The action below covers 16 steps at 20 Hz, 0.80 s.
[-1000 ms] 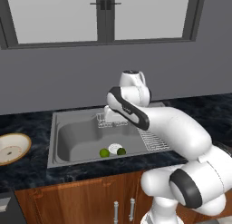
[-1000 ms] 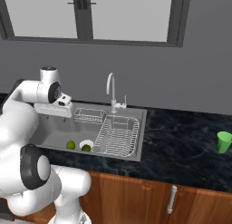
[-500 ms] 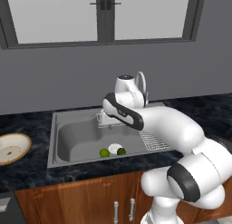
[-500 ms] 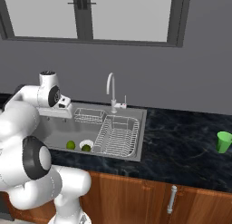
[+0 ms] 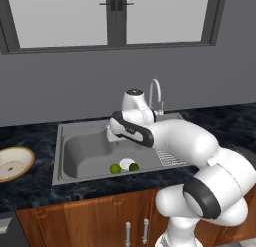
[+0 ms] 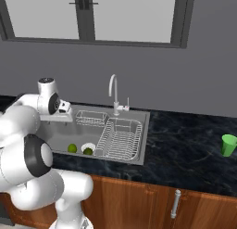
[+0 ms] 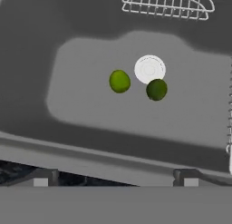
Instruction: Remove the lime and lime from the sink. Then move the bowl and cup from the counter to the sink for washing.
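Sitting at the far left of the counter (image 5: pixel 35 183), the tan-rimmed bowl (image 5: pixel 13 163) lies well apart from the sink (image 5: pixel 85 153), on whose floor the brighter lime (image 5: pixel 115 168) and the darker lime (image 5: pixel 134 167) rest just beside the round white drain (image 5: pixel 127 162), the bright one to its left. Above the basin the pincer (image 7: pixel 115 177) hangs with its tips spread wide and nothing between them, the wire rack (image 6: pixel 121 139) and the curved chrome faucet (image 6: pixel 112 91) to the right. Farthest right on the counter stands the green cup (image 6: pixel 227 145), well apart from the sink.
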Available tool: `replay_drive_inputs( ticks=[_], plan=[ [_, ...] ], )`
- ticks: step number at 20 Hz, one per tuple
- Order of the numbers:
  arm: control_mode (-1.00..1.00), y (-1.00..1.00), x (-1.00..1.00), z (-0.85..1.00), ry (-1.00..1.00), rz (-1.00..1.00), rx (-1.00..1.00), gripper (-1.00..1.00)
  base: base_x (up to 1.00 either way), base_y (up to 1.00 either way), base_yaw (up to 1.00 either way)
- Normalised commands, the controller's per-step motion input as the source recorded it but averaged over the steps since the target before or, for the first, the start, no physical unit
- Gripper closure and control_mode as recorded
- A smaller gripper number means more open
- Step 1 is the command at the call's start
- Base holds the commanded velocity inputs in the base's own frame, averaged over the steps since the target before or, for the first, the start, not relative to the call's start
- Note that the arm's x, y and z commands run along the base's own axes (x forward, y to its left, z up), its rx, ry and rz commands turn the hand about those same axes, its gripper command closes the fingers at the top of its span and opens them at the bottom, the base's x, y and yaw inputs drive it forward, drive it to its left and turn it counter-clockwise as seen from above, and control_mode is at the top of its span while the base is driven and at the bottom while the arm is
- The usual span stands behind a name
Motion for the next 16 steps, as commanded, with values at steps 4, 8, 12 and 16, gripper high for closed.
replay_drive_inputs(
  ticks=[4, 8, 12, 16],
  plan=[
    [-1.0, 0.08, 0.12, -0.16, -0.04, 0.01, 0.0, -1.0, 0.0, 0.0, 0.0],
    [-1.0, 0.0, 0.05, -0.16, 0.0, 0.0, 0.0, -1.0, 0.0, 0.0, 0.0],
    [-1.0, 0.0, 0.05, -0.19, 0.0, 0.0, 0.0, -1.0, 0.0, 0.0, 0.0],
    [-1.0, 0.0, 0.07, -0.19, 0.0, 0.0, 0.0, -1.0, 0.0, 0.0, 0.0]
  ],
)
